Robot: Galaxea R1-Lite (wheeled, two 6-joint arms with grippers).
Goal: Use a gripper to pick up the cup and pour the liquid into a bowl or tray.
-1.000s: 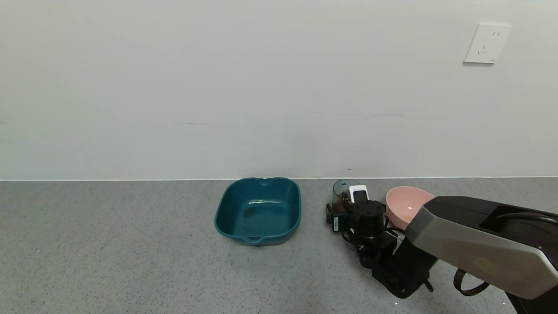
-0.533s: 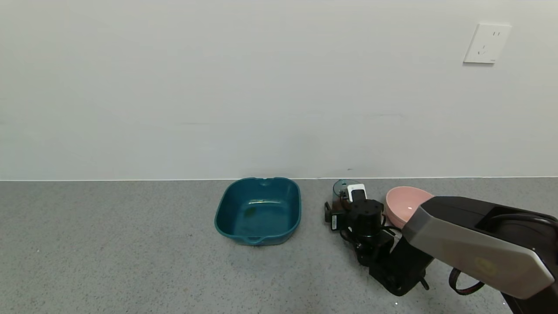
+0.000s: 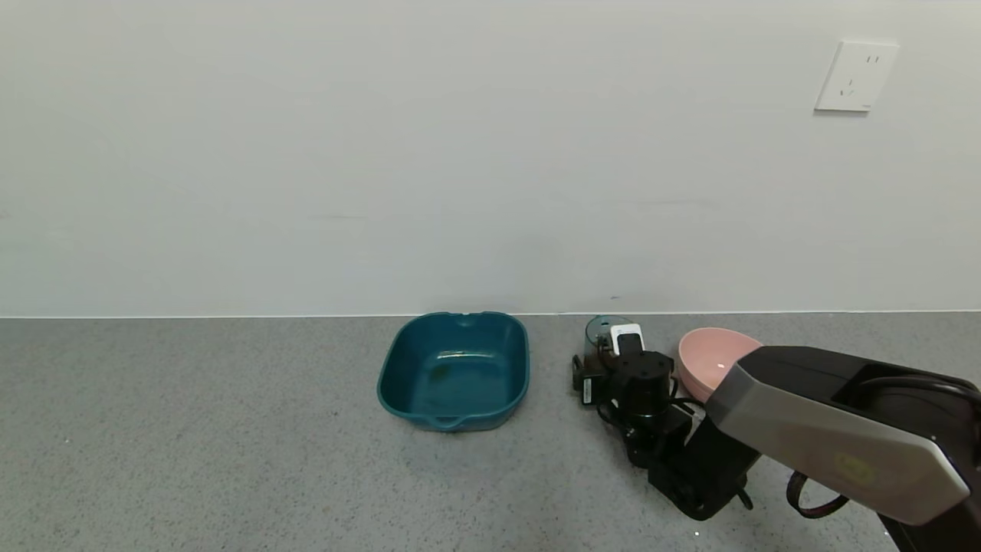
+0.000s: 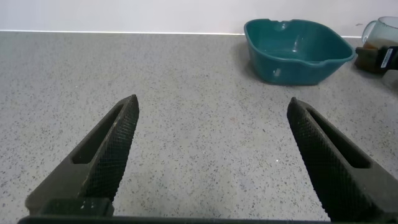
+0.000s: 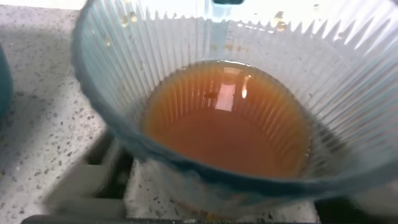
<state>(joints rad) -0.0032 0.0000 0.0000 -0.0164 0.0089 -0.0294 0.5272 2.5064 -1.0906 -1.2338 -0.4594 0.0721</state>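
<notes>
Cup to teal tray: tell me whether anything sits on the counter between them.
Nothing visible does. The ribbed cup stands at the right gripper, and only bare speckled counter lies between it and the teal tray. The pink bowl sits on the cup's other side.

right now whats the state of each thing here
cup: upright on the counter, part full
liquid: reddish-brown, all in the cup
teal tray: almost empty
pink bowl: upright
right tool: around the cup
left tool: open, holding nothing

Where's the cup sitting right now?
In the head view the cup stands on the counter right of centre, near the wall, between the teal tray and the pink bowl, with the right gripper at it.
</notes>
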